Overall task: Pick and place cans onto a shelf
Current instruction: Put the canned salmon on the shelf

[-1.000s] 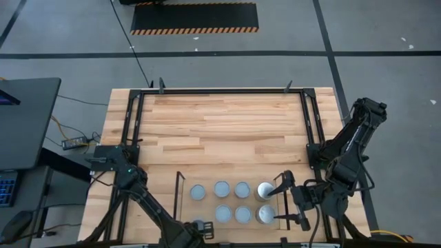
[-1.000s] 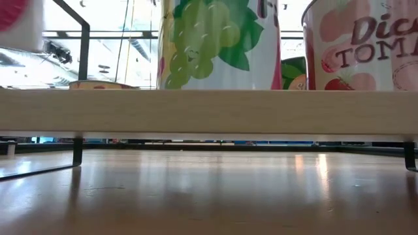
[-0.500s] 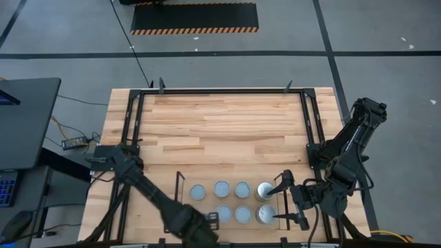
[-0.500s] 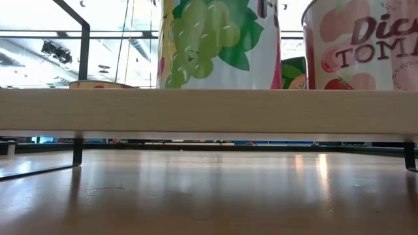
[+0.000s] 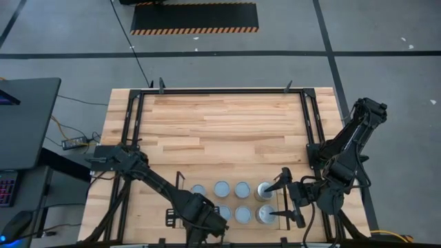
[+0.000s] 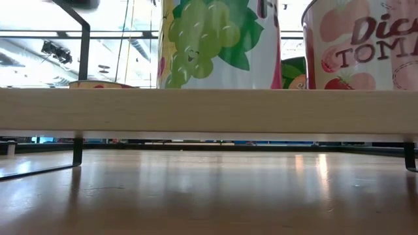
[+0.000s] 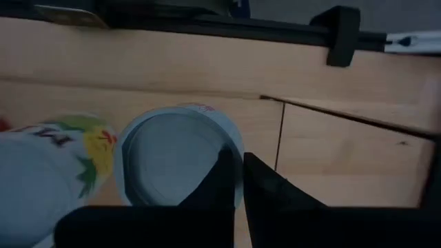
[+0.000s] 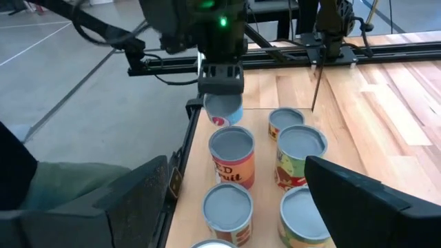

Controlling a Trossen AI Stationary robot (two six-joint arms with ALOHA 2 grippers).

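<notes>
- The cans [image 5: 231,189] are sitting in two tidy rows inside the shelf [image 5: 180,180], the light-wood bay at the near edge of the table [image 5: 220,124]; they are packed close, presumably so all eight will fit between the thin dark rails.
- The left tool [image 8: 220,78] is hanging over the near-left end of that bay, and a can with a pale top and a bit of red on its label [image 8: 224,110] is showing directly beneath it, above the wood. I judge this to be the last can going into the one remaining corner slot.
- In the left wrist view the two fingers [image 7: 227,179] are pressed together against that can's rim [image 7: 178,162], so the tool is clamped narrowly on the lip rather than around the body; a rim grip would let it lower the can without knocking the neighbour just beside it [image 7: 48,172].
- The right tool [image 5: 284,198] is waiting at the right end of the shelf, its fingers spread wide and holding nothing, near the two bright-topped cans [image 5: 265,189].
</notes>
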